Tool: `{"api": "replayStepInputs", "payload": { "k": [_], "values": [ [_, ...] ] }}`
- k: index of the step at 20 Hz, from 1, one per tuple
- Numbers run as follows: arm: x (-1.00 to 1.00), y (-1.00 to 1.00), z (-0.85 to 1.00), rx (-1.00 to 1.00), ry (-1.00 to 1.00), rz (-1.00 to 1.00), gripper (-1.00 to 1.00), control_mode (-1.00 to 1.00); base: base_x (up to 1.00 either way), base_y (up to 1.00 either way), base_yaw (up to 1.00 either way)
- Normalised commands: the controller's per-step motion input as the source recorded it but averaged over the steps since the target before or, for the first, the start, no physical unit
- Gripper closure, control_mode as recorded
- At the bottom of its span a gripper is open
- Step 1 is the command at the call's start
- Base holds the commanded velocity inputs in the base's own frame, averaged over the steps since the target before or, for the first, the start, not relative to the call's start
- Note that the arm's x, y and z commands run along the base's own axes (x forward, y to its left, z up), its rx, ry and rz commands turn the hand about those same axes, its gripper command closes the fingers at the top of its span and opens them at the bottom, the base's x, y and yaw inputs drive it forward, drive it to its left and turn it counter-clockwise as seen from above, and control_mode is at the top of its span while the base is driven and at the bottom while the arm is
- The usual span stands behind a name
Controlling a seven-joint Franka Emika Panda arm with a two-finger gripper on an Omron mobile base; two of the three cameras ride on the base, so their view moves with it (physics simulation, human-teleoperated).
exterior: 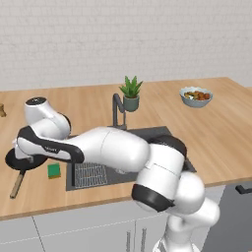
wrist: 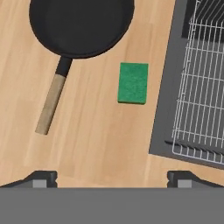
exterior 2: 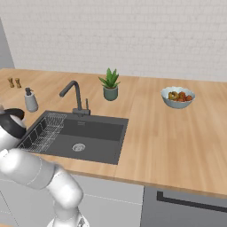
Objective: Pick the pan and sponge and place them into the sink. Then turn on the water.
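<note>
From the hand view I look straight down on the wooden bench. My hand is released, its two dark fingertips standing wide apart at the 6 o'clock edge with nothing between them.

The pan lies at about 11 o'clock in that view, black and round, cut off by the top edge. Its pale wooden handle runs from the rim toward 7 o'clock and rests flat on the bench. The sponge sits just past centre toward 1 o'clock, green face up, flat on the wood, apart from both the pan and the sink. The sink's dark rim runs down the 3 o'clock side, with the white wire rack inside the basin.

In the left base view my arm reaches across to 9 o'clock, over the pan, whose handle points toward 7 o'clock. The sponge lies between the pan and the sink.

The right base view shows the sink with its round drain, rack at its 9 o'clock end, and the dark faucet behind it. A potted plant, a bowl of fruit and a grey soap bottle stand on the bench.
</note>
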Motion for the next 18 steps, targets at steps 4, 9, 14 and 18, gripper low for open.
{"api": "replayStepInputs", "payload": {
  "k": [4, 9, 14, 18],
  "values": [
    [0.52, 0.03, -0.29, 0.00, 0.06, 0.00, -1.00, -1.00, 0.00, 0.00, 0.00],
    [0.48, 0.00, -0.06, 0.05, 0.02, 0.00, -1.00, -1.00, 0.00, 0.00, 0.00],
    [0.18, 0.08, -0.27, 0.00, 0.00, 0.00, -1.00, -1.00, 0.00, 0.00, 0.00],
    [0.00, 0.27, -0.44, -0.03, 0.00, 0.00, -1.00, -1.00, 0.00, 0.00, 0.00]
  ]
}}
